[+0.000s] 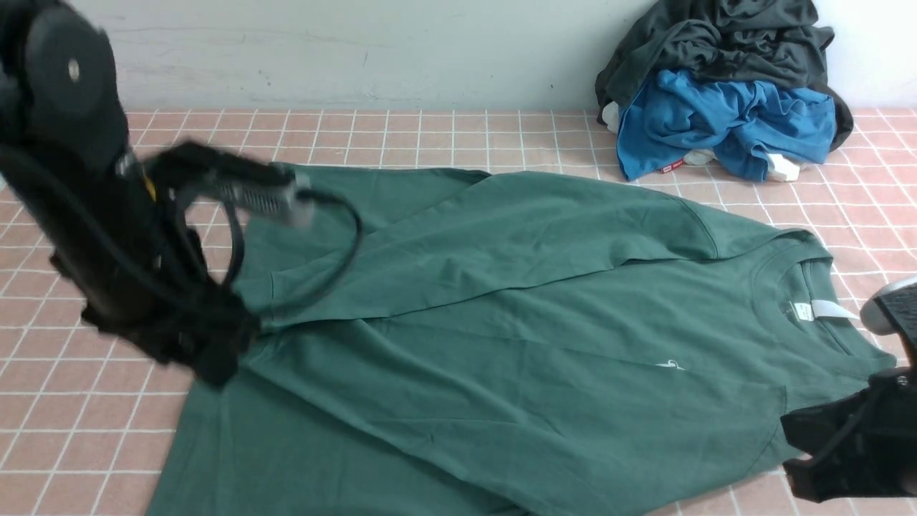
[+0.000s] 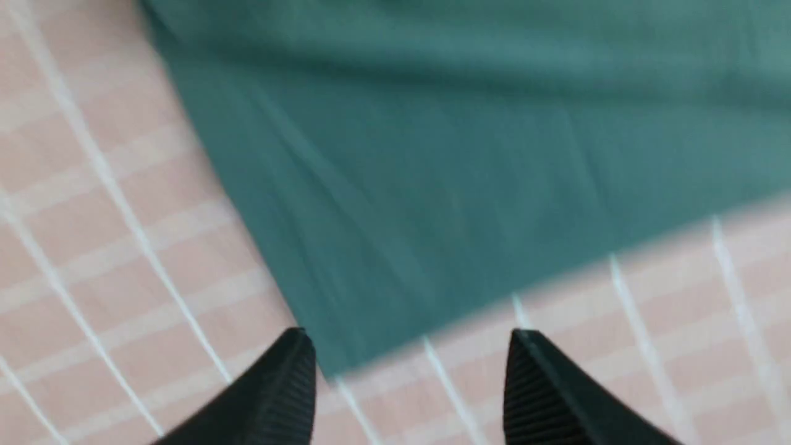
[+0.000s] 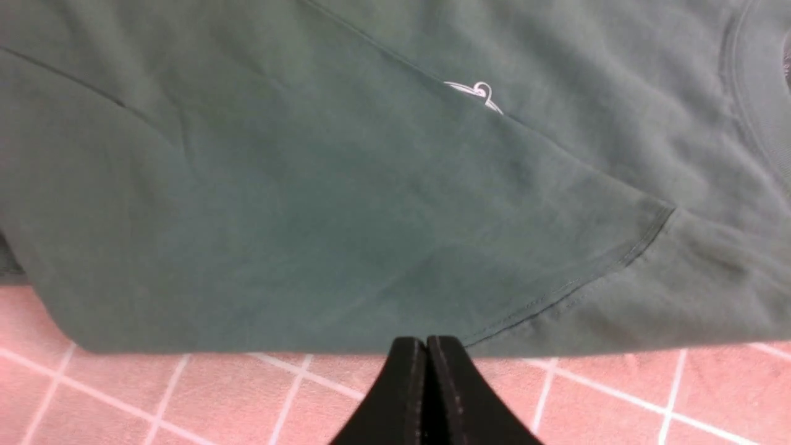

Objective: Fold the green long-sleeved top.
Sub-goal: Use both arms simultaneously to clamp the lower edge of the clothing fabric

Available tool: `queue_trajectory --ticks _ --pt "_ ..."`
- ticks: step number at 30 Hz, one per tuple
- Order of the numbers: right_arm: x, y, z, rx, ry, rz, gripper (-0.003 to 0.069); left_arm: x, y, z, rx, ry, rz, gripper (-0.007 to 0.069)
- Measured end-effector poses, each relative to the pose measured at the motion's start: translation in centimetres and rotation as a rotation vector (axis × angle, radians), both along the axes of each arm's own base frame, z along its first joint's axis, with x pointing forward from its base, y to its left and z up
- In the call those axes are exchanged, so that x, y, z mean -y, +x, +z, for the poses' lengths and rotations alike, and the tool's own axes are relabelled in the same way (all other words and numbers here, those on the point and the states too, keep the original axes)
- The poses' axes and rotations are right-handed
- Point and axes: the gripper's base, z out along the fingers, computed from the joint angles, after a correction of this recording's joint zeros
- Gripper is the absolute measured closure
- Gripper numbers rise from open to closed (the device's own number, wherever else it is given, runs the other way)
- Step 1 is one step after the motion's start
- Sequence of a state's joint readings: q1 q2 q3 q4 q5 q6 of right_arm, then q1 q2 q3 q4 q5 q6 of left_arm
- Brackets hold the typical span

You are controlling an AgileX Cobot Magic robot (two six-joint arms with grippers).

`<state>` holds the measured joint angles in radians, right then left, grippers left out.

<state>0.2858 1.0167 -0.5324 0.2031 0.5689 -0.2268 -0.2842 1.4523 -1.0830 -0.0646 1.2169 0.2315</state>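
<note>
Your counter (image 1: pixel 430 136) carries the green long-sleeved top (image 1: pixel 501 322) spread flat. Both sleeves appear to be laid over its body, I judge to square it for folding. Beyond its collar end a dark grey garment (image 1: pixel 716 36) is heaped on a blue garment (image 1: pixel 716 122), out of the way. The left claw (image 2: pixel 408 346) hovers wide and empty over a corner at the top's hem end. The right claw (image 3: pixel 426 346) is pinched shut on nothing beside the top's near edge. The white neck label (image 1: pixel 824 309) and chest logo (image 3: pixel 479 96) show nothing readable.
</note>
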Motion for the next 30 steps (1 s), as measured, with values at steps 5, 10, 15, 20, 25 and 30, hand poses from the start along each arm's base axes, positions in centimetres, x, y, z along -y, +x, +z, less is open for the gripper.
queue_trajectory --ticks 5,10,15,20,25,30 --pt "-0.5 -0.1 0.1 -0.002 0.034 0.029 0.0673 0.3 -4.3 -4.7 -0.007 0.107 -0.316 0.0202" --pt "-1.7 -0.6 0.2 0.018 0.021 0.16 0.0673 -0.1 -6.4 -9.5 0.019 0.219 -0.644 0.0198" --pt "-2.4 -0.9 0.2 0.011 0.033 0.212 0.0673 -0.3 -5.6 -11.8 0.09 0.285 -0.739 0.0216" --pt "-2.4 -1.0 0.1 0.003 0.036 0.217 0.0673 -0.2 -4.8 -12.7 0.117 0.311 -0.644 0.0321" --pt "-2.4 -1.0 0.1 0.003 0.033 0.222 0.0673 0.2 -4.7 -12.6 0.141 0.293 -0.528 0.0512" --pt "-2.4 -1.3 0.8 0.059 0.008 0.283 0.0673 0.7 -3.9 -10.1 0.249 0.257 -0.388 0.0623"
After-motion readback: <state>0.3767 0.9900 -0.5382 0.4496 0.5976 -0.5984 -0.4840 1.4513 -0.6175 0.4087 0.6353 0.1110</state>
